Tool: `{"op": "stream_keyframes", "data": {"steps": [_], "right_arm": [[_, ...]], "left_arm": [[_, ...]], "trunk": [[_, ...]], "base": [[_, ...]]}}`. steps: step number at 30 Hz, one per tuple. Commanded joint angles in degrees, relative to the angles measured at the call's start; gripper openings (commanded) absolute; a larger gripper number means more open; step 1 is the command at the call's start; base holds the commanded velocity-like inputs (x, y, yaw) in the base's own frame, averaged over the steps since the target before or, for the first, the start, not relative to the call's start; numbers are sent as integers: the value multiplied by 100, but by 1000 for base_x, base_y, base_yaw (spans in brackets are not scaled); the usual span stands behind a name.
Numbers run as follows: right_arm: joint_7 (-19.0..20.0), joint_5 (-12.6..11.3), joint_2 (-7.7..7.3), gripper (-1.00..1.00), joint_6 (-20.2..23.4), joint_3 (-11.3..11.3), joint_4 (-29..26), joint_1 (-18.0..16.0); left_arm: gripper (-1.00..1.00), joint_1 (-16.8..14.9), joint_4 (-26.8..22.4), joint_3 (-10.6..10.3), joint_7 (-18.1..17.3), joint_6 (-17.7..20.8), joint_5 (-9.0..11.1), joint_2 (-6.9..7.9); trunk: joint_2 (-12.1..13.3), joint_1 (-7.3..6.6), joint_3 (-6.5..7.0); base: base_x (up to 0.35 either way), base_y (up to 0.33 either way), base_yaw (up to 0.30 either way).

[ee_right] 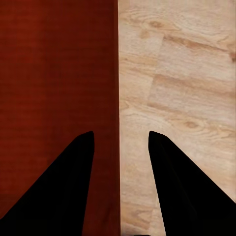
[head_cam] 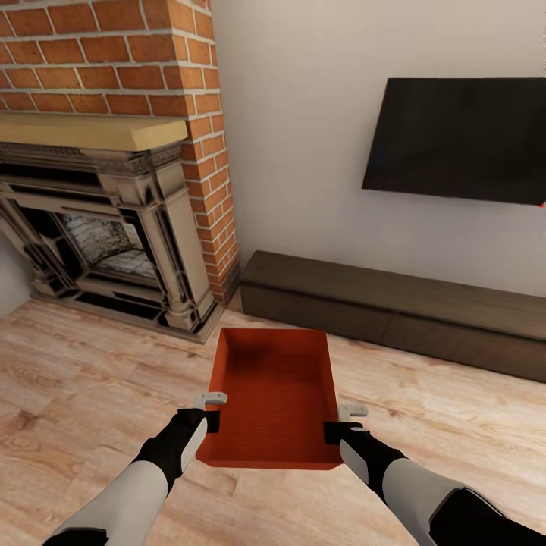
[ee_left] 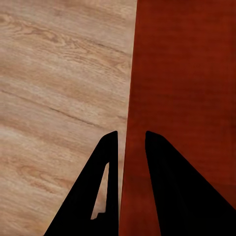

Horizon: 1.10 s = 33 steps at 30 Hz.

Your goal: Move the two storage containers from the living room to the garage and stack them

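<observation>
One orange-red storage container [head_cam: 277,390] sits low over the light wood-plank floor [head_cam: 83,379] of the living room, its open top toward me. My left gripper [head_cam: 211,409] straddles its left wall; in the left wrist view the fingers [ee_left: 132,132] stand close together on the container [ee_left: 187,73] wall. My right gripper [head_cam: 345,423] straddles the right wall. In the right wrist view this gripper [ee_right: 121,132] has a wider gap, with floor showing between the outer finger and the container [ee_right: 54,64]. The garage is out of view.
A red brick fireplace [head_cam: 114,250] stands at the left. A long low dark cabinet [head_cam: 394,311] runs along the white wall under a black TV [head_cam: 459,140]. Wood floor lies open to both sides of the container.
</observation>
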Motion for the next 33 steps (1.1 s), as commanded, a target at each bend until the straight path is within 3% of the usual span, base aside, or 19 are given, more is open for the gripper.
{"op": "stream_keyframes", "data": {"steps": [1,33], "right_arm": [[-20,4,-5,-100,7,205,-42,1],[-11,4,-5,-100,9,208,-42,3]], "left_arm": [[-100,-4,1,63,50,52,-78,24],[-100,-4,-8,63,50,46,-78,24]], "trunk": [[-10,3,-1],[-10,3,279]], "base": [[0,0,0],[0,0,0]]}}
